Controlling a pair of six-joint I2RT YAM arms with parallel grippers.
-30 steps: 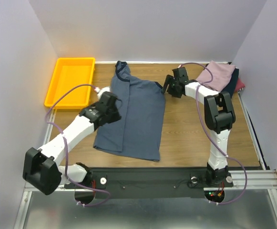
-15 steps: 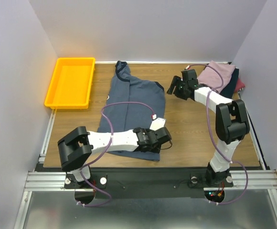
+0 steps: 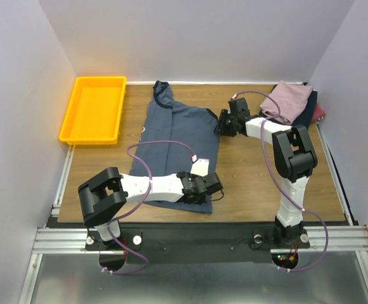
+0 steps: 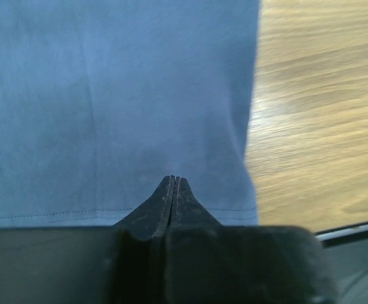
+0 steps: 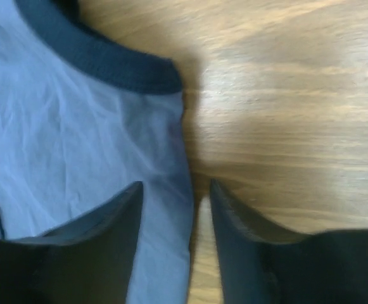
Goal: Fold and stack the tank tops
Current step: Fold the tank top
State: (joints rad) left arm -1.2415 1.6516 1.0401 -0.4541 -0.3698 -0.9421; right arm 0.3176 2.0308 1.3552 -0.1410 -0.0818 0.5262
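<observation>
I have the slate-blue tank top [image 3: 180,149] lying flat down the middle of the table [image 3: 253,177], neck toward the far wall. At its near right hem corner sits my left gripper [image 4: 173,185], jaws pressed together with the tips just over the stitched hem; I cannot tell whether any cloth is caught. My right gripper [image 5: 176,185] is at the top's far right edge, just below the dark trim [image 5: 107,60]. Its jaws are spread, one finger over cloth and one over bare wood. In the far right corner the mauve-pink top [image 3: 289,100] lies on the navy one [image 3: 307,115]. The yellow tray [image 3: 94,109] is at far left.
</observation>
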